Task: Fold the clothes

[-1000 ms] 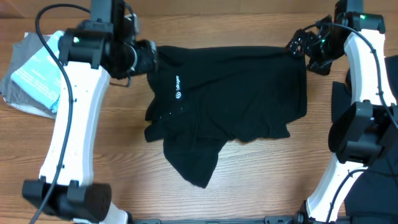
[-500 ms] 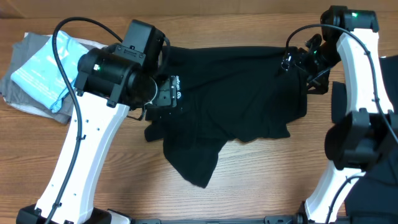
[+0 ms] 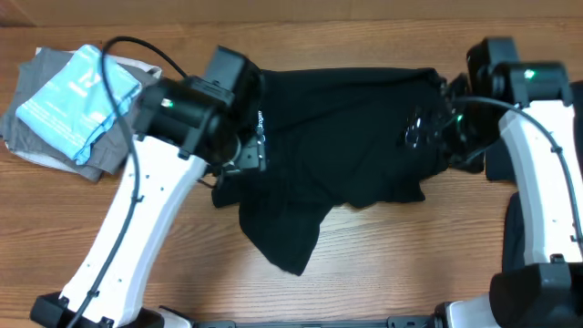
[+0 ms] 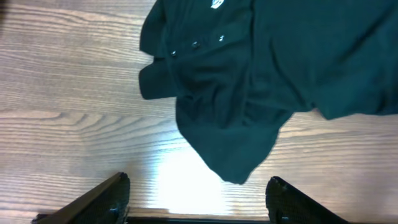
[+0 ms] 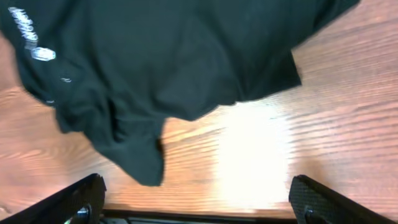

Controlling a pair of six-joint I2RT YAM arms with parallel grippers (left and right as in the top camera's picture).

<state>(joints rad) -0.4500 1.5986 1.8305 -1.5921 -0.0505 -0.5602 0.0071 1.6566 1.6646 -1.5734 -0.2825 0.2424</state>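
– Fingers (image 4: 111, 194) on my left gripper (image 4: 199, 182) stand well apart. Between them I see only bare wood and the tip of a hanging flap (image 4: 230, 149), so nothing is held.

– And the other side?

– Much the same. My right gripper (image 5: 198, 184) is spread about as wide as it goes and is empty, with tabletop showing between the pads.

– Where does the cloth lie from each?

– Through the left wrist camera the black T-shirt (image 4: 267, 62) sits ahead of the fingertips and runs off to the right. The crumpled flap droops toward the fingers, roughly midway between them. Through the right wrist camera the shirt fills the far part of the view and runs off to the left, with open wood on the right.

– And from above?

– From there it's spread crosswise on the table (image 3: 410, 273), with its long axis running from one arm to the other. My left gripper hangs over the shirt's left edge, just beside the white lettering (image 3: 259, 128). My right is over the shirt's right end. The flap sticks out toward the near edge on the left half, so the left arm is nearer to it.

– Anything in the way?

– A pile of grey and light-blue cloth (image 3: 64, 91) lies well apart, off to the far left.

– So what's your call?

– I'd guess each arm takes the end beneath it. The flap is the left's job, and that side is bunched, so a pinch there may catch two layers.
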